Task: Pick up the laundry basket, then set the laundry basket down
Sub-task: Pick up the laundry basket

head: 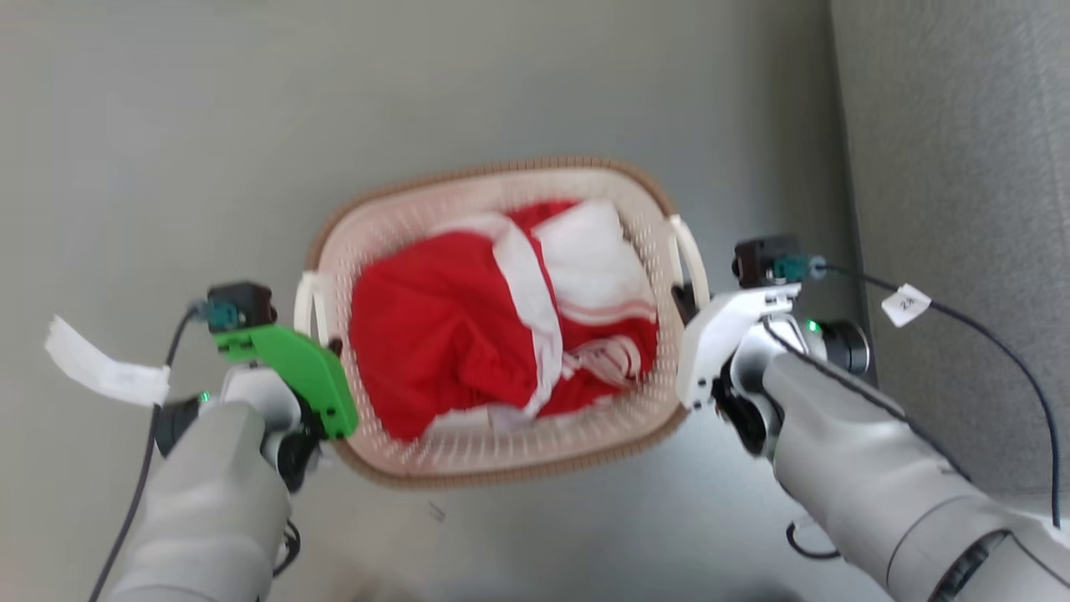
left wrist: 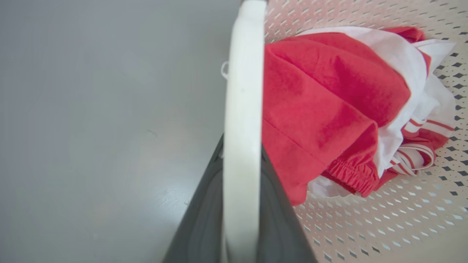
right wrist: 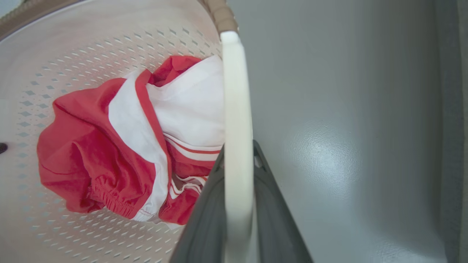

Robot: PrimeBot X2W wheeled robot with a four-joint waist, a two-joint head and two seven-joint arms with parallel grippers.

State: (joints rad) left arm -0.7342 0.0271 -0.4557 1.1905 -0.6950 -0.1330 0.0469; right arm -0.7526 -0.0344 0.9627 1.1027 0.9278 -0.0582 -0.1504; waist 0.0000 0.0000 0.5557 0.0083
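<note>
The laundry basket (head: 393, 230) is cream-white and perforated, with a brown woven-look rim, and sits between my two arms over the grey floor. Red-and-white clothing (head: 443, 334) lies bunched inside it. My left gripper (head: 316, 322), below its green mount, is shut on the basket's left white handle (left wrist: 243, 109), which runs up between the dark fingers (left wrist: 204, 219). My right gripper (head: 687, 297) is shut on the right white handle (right wrist: 237, 109) in the same way, its dark fingers (right wrist: 270, 219) flanking it. Whether the basket's bottom touches the floor cannot be told.
Plain grey floor (head: 209, 150) surrounds the basket. A darker grey textured surface (head: 961, 167) runs along the right side, close to my right arm. Cables with white tags (head: 104, 372) (head: 904, 305) hang from both wrists.
</note>
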